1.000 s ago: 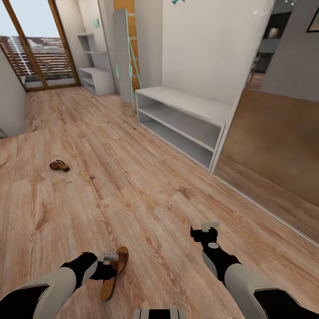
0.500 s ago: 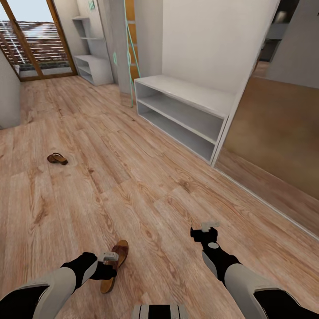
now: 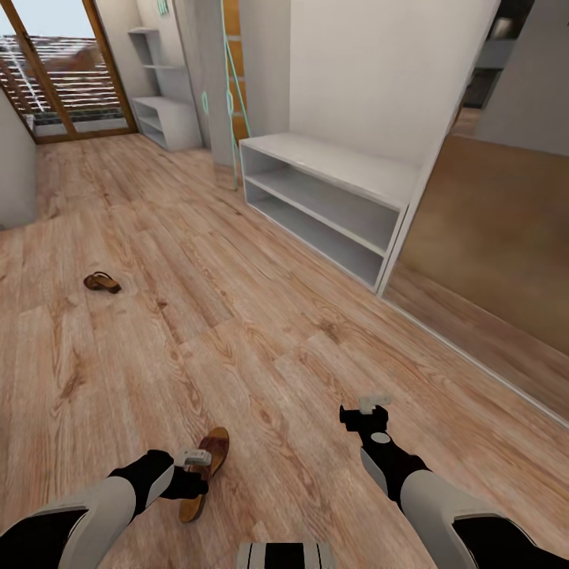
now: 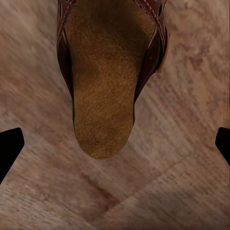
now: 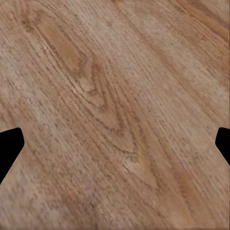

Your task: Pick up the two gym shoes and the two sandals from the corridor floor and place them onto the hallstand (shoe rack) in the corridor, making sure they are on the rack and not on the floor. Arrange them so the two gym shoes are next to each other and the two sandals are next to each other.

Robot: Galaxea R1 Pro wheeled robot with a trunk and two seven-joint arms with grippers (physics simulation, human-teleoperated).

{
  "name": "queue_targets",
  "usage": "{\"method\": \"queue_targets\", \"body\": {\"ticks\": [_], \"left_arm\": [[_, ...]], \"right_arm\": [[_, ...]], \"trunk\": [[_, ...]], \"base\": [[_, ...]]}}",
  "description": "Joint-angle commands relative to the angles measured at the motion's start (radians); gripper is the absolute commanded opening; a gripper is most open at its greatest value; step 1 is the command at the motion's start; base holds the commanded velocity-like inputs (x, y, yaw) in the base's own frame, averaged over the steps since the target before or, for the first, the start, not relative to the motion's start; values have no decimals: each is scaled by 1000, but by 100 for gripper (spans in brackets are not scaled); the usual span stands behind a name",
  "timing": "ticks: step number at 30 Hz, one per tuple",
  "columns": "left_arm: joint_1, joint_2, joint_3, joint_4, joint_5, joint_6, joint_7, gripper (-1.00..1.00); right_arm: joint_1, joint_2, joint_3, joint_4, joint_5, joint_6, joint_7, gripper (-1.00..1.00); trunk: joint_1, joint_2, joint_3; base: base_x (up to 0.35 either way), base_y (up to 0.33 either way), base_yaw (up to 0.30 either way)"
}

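Observation:
One dark brown sandal (image 3: 203, 472) with a tan footbed lies on the wood floor (image 3: 261, 332) right under my left gripper (image 3: 193, 465). In the left wrist view the sandal's heel (image 4: 105, 96) sits between the wide-apart black fingertips (image 4: 9, 148), and the left gripper (image 4: 115, 146) is open around it without touching. The other sandal (image 3: 103, 282) lies far off to the left. My right gripper (image 3: 366, 411) hovers open over bare floor (image 5: 115, 96). The white hallstand (image 3: 332, 170) stands against the wall ahead on the right. The gym shoes are out of view.
A brown mirrored sliding wardrobe panel (image 3: 490, 253) runs along the right beside the hallstand. A second white shelf unit (image 3: 170, 126) and a glass balcony door (image 3: 63, 79) stand at the far end. A tall grey panel (image 3: 213, 87) stands left of the hallstand.
The head view shifted a little a second ago, then held still. Both arms and the sandal under my left gripper keep their places.

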Motion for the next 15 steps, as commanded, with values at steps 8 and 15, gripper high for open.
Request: {"method": "queue_targets", "body": {"ticks": [8,15], "left_arm": [[0,1,1,0,0,0,0,100],[0,2,0,-2,0,0,0,100]], "right_arm": [[0,1,1,0,1,-1,0,100],[0,2,1,0,2,-1,0,100]], "trunk": [[1,-1,-12],[1,-1,-12]], "base": [[0,0,0],[0,0,0]]}}
